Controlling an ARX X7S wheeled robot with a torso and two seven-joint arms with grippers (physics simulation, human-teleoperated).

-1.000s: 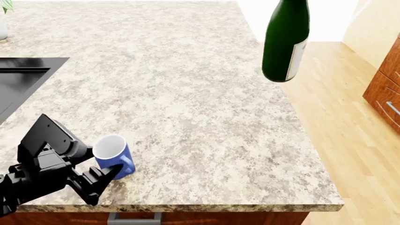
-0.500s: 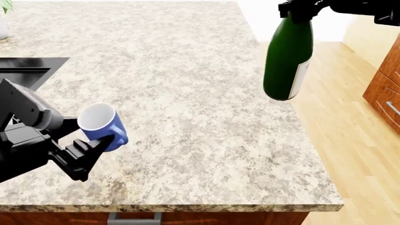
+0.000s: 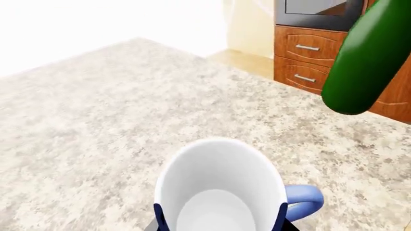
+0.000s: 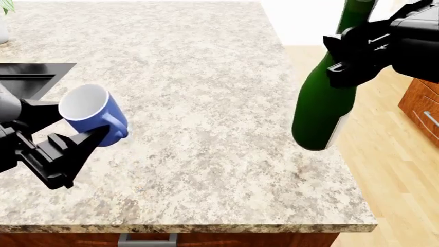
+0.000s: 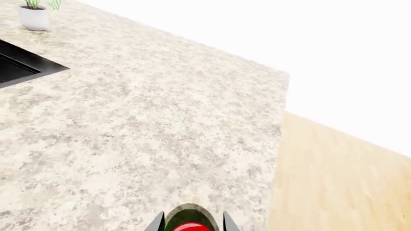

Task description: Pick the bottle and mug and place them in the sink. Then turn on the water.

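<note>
The blue mug, white inside, is tilted and held above the counter in my left gripper, which is shut on it near the sink's corner. In the left wrist view the mug fills the space between the fingers. The dark green bottle hangs upright over the counter's right edge, held at its neck by my right gripper. It also shows in the left wrist view. In the right wrist view the bottle's top sits between the fingertips. No water is seen.
The speckled stone counter ends at its right edge above the wooden floor. Wooden drawers stand beyond the floor. A white plant pot stands behind the sink's corner.
My left gripper has lifted the mug off the counter and carried it left, towards the sink. My right gripper has come into view, bringing the bottle nearer.
</note>
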